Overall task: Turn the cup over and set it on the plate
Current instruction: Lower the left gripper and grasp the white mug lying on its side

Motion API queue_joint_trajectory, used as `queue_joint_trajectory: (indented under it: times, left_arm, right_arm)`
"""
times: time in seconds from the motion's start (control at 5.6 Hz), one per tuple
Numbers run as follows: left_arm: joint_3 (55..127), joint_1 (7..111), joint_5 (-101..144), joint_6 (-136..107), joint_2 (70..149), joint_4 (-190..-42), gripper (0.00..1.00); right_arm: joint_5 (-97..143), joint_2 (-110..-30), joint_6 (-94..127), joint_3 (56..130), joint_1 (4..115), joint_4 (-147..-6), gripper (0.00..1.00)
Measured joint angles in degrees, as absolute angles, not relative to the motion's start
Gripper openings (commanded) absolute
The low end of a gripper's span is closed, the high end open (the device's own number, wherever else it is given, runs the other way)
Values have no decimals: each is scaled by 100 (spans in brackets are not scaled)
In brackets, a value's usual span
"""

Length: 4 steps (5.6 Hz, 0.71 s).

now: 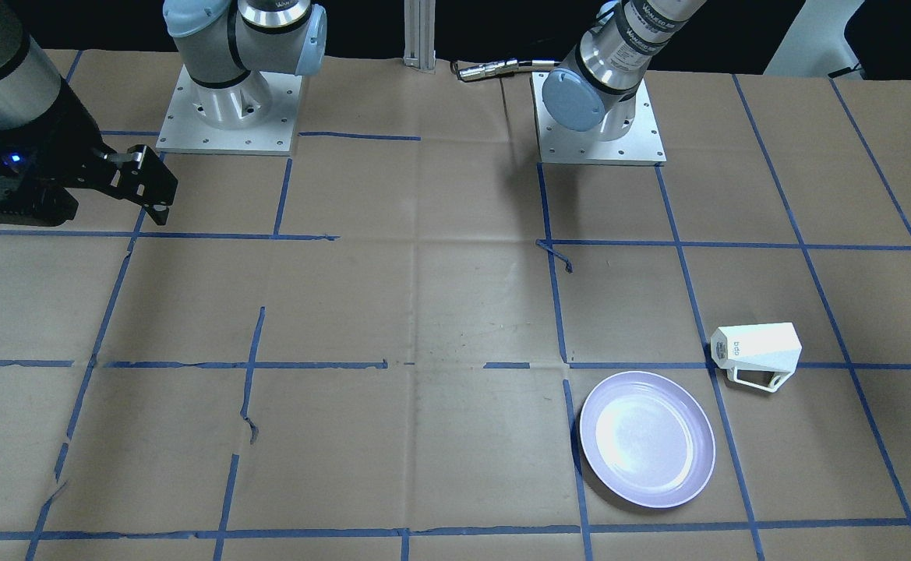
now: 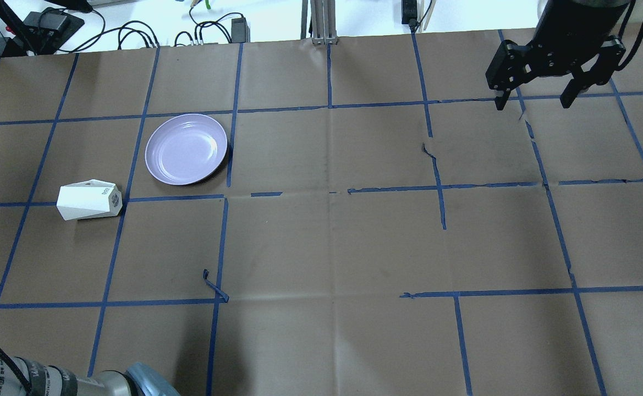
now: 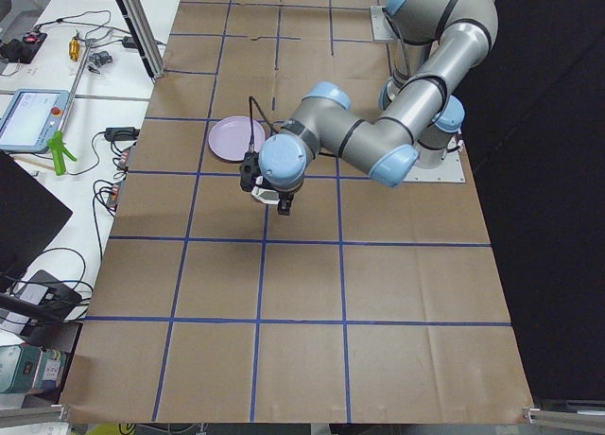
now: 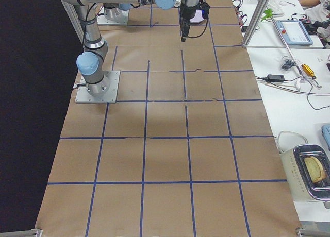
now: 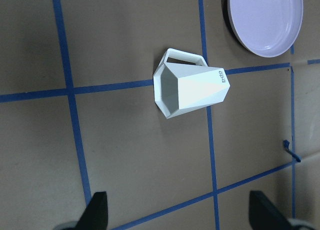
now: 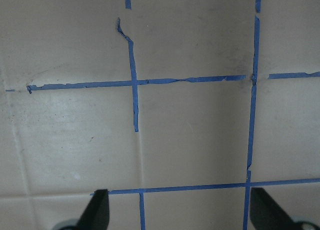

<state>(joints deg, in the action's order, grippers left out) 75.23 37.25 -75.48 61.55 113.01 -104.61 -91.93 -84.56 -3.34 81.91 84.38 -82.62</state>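
Observation:
The white faceted cup (image 1: 759, 354) lies on its side on the brown table, its lettered base toward the plate. It also shows in the overhead view (image 2: 89, 201) and the left wrist view (image 5: 192, 85), handle flat against the table side. The lavender plate (image 1: 647, 438) (image 2: 186, 148) (image 5: 265, 20) sits empty just beside it, apart from it. My left gripper (image 5: 182, 215) is open and empty, hovering high over the cup; it hides the cup in the left exterior view (image 3: 271, 200). My right gripper (image 2: 536, 99) (image 1: 151, 187) is open and empty, far off on the other side.
The two arm bases (image 1: 229, 109) (image 1: 599, 117) stand at the robot's side of the table. Blue tape lines grid the paper cover, with a loose tape curl (image 2: 214, 286). Benches with cables and a metal tray (image 4: 309, 172) lie beyond the far edge.

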Motion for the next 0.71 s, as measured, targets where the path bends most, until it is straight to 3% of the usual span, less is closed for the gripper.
queue_joint_trajectory:
  times: [0.71]
  left_arm:
    - [7614, 4042, -6562, 6708, 12381, -10497, 98]
  right_arm:
    - [-9193, -8455, -334, 8191, 8438, -8262, 100]
